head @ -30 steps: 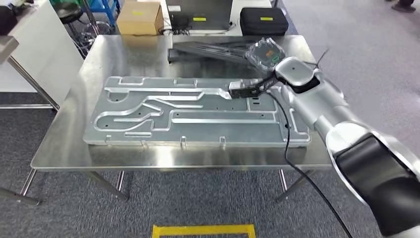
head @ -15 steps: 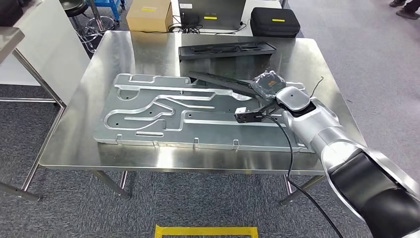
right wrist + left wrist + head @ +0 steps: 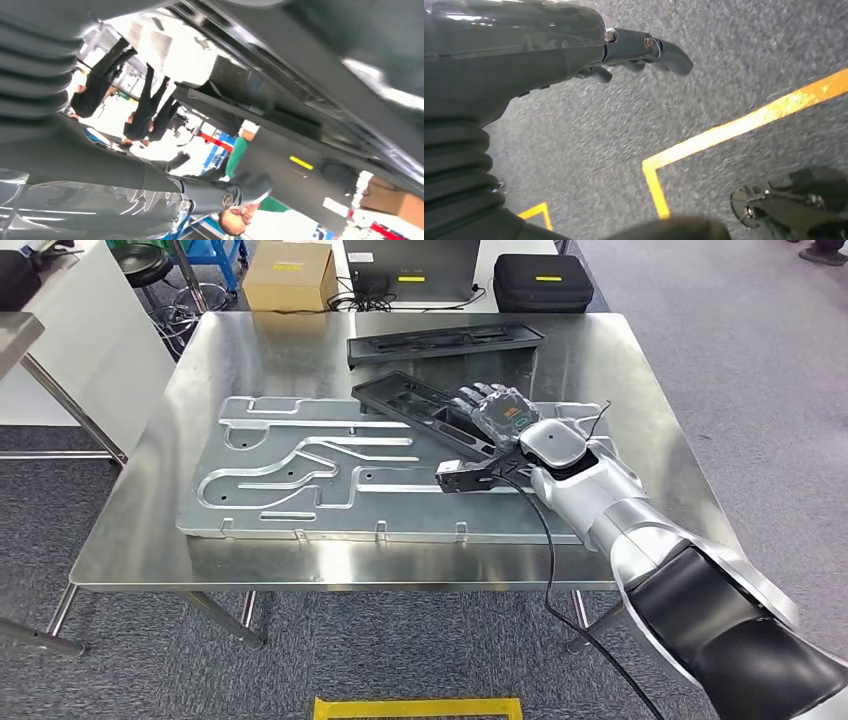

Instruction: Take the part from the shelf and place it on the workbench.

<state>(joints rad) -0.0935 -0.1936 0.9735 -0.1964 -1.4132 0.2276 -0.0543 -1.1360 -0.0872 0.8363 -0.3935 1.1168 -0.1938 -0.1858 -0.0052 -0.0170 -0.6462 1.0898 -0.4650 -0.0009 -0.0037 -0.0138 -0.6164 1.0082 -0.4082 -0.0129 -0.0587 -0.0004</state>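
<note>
A: What's nearest you?

B: Yellow tape line (image 3: 415, 707) on the grey carpet, in front of the workbench (image 3: 640, 400). Left hand (image 3: 634, 52) hangs over that floor by the yellow marking, fingers loosely curled, nothing in it

A: And on the bench?

B: Big machined aluminium plate (image 3: 300, 475) lying flat along the near edge. Right arm reaches in over the plate's right end

A: Right hand?

B: Right hand (image 3: 495, 415) is open beside the end of a long black tray-like part (image 3: 415, 400). Fingers are spread, so it's not holding the part. Thumb side is hidden from the head view; the wrist view is too blurred to add much

A: Where does the part sit?

B: Diagonal across the plate's far right corner, far end pointing toward bench centre. Can't tell if it's resting on the plate or just above it

A: Behind that?

B: Second black tray (image 3: 445, 342) flat on the bench near the far edge, close to the first one. Past the bench: cardboard box (image 3: 290, 275) and a black case (image 3: 545, 283) on a white desk
</note>
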